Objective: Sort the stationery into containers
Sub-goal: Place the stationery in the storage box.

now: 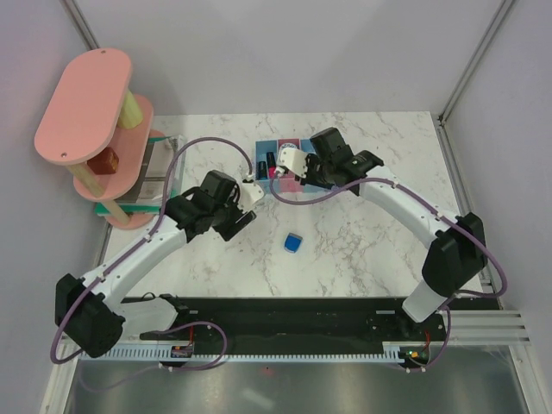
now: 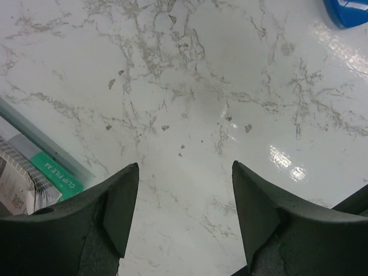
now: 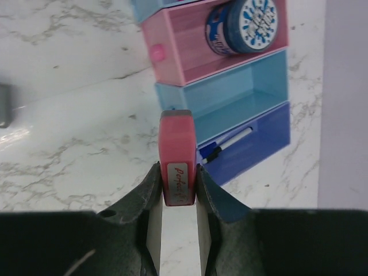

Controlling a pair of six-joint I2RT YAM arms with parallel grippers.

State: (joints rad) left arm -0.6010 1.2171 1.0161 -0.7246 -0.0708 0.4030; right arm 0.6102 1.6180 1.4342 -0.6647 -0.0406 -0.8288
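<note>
Marbled white tabletop fills the booth floor, with pale walls closing it in on three sides.

On my right wrist feed, the right gripper has its jaws clamped on the pink eraser. The eraser stands on end between the pads, printed label facing the camera, with a dark strip across its top. Just past it lies the row of bins, their open tops towards the lens. The eraser's top edge lines up with the near end of the light blue bin. I can't quite judge from this angle whether it hangs over that bin or short of it.

Next to that bin on one side is the pink bin, holding the round blue roll. On the other side is the purple-blue bin, with a thin pen lying along it. A sliver of another light blue bin shows at the top edge.

On the left wrist feed, the left gripper has its jaws standing well apart with nothing between them, only bare marble below. The blue wedge block peeks in at the upper right corner. From above it lies alone on the table between the two arms, apart from the bins. A packet with a green clip-file label sits at the left edge of that view.

Farther out, the pink shelf tower stands at the table's far left corner.
</note>
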